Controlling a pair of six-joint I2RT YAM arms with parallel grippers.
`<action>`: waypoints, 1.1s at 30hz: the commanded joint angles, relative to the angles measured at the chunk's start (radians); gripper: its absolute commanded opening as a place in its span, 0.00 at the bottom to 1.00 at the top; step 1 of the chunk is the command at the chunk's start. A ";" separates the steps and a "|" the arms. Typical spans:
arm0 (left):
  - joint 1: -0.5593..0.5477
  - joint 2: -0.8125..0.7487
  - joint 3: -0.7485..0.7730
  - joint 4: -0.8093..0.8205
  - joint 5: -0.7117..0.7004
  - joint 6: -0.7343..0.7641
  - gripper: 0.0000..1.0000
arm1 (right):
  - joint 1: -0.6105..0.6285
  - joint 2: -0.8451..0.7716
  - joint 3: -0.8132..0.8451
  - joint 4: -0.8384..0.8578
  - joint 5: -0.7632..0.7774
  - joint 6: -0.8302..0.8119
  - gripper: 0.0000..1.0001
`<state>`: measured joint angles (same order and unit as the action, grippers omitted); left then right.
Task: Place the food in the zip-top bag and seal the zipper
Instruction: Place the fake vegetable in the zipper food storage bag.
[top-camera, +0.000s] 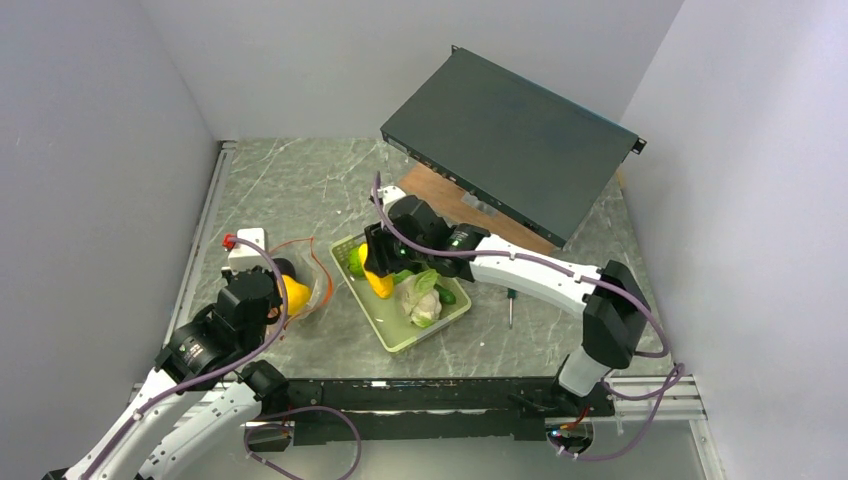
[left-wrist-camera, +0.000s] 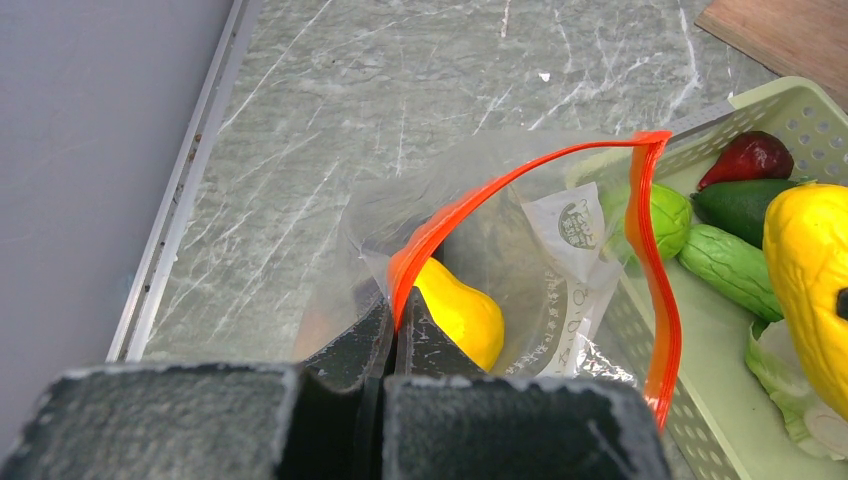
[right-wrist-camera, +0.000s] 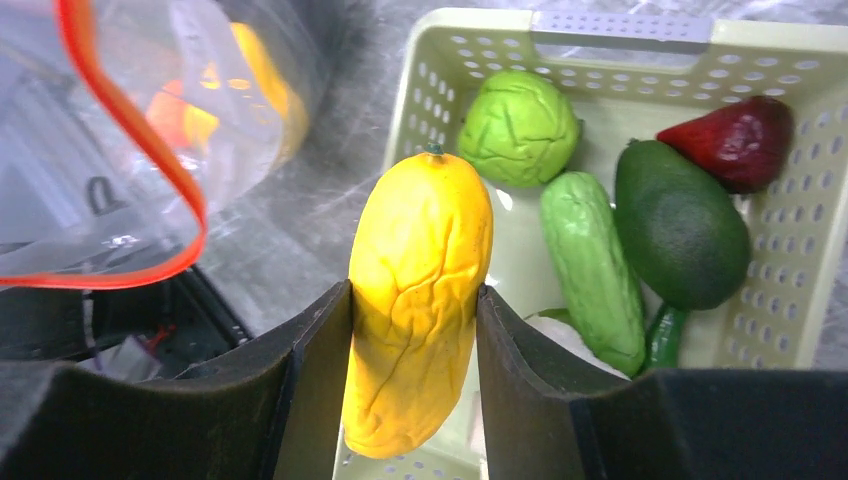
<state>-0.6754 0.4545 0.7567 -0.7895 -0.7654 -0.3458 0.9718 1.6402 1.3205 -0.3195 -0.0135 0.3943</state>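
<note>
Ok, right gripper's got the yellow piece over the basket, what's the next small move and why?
Probably carry it left, over the mouth of the zip-top bag. The right gripper is shut on the yellow toy fruit above the green basket, and the left gripper pinches the red-orange zipper, holding the mouth open.

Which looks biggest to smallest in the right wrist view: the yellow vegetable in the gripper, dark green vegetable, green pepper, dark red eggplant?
1. yellow vegetable, though it is nearest the camera, so unsure
2. dark green vegetable
3. green pepper and dark red eggplant: too alike to rank
</note>
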 joint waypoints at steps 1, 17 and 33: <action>0.005 -0.001 0.009 0.023 -0.011 -0.009 0.00 | 0.006 -0.062 0.007 0.081 -0.112 0.073 0.01; 0.004 -0.004 0.011 0.016 -0.020 -0.015 0.00 | 0.148 0.095 0.264 0.142 -0.332 0.211 0.02; 0.004 -0.024 0.009 0.021 -0.014 -0.013 0.00 | 0.154 0.260 0.423 0.047 -0.168 0.178 0.09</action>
<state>-0.6754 0.4511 0.7567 -0.7898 -0.7658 -0.3534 1.1282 1.8935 1.6634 -0.2543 -0.2619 0.5941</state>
